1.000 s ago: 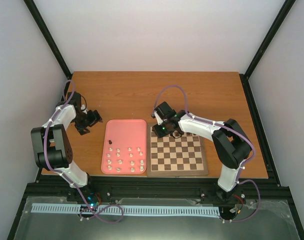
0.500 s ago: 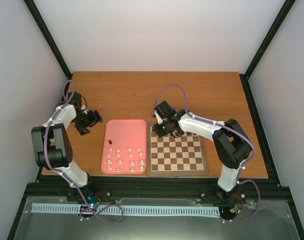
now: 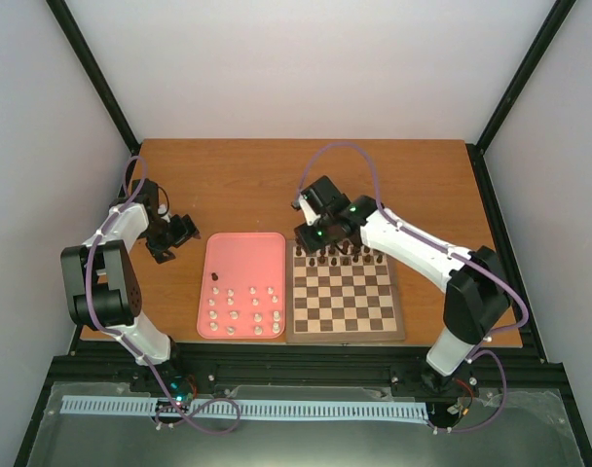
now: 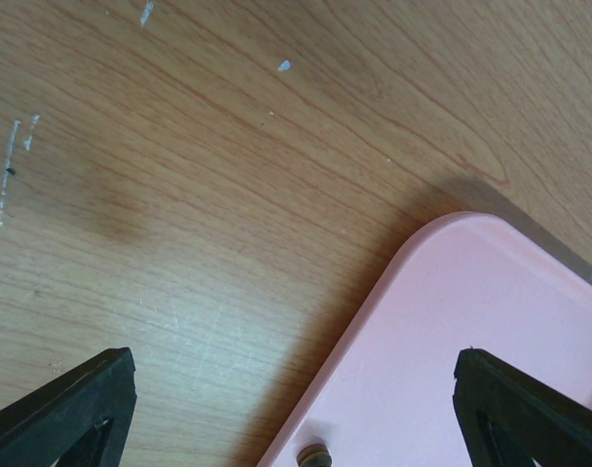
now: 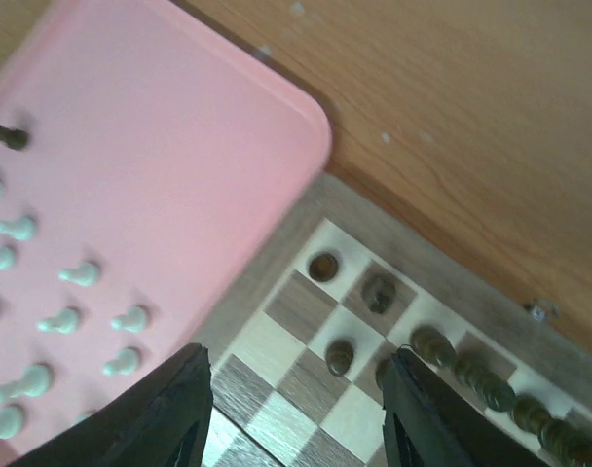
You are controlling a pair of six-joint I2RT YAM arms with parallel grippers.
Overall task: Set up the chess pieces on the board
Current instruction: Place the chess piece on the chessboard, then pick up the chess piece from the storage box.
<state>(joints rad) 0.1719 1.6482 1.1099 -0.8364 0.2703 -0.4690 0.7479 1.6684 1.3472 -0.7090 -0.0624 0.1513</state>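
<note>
The wooden checkered board (image 3: 345, 304) lies right of centre, with dark pieces (image 3: 340, 258) along its far rows. In the right wrist view the board's corner (image 5: 296, 326) holds several dark pieces (image 5: 339, 357). My right gripper (image 3: 315, 233) is open and empty above the board's far left corner; it shows in its own view (image 5: 294, 413). Cream pieces (image 3: 242, 309) and one dark piece (image 3: 215, 277) stand on the pink tray (image 3: 242, 248). My left gripper (image 3: 179, 233) is open and empty left of the tray, over bare wood and the tray corner (image 4: 292, 409).
The pink tray (image 4: 491, 331) lies directly left of the board, touching it. The table's wooden top (image 3: 306, 180) stretches behind both. Black frame posts stand at the back corners.
My right arm has lifted higher above the board's far left corner, uncovering the dark pieces there. The left arm has not moved.
</note>
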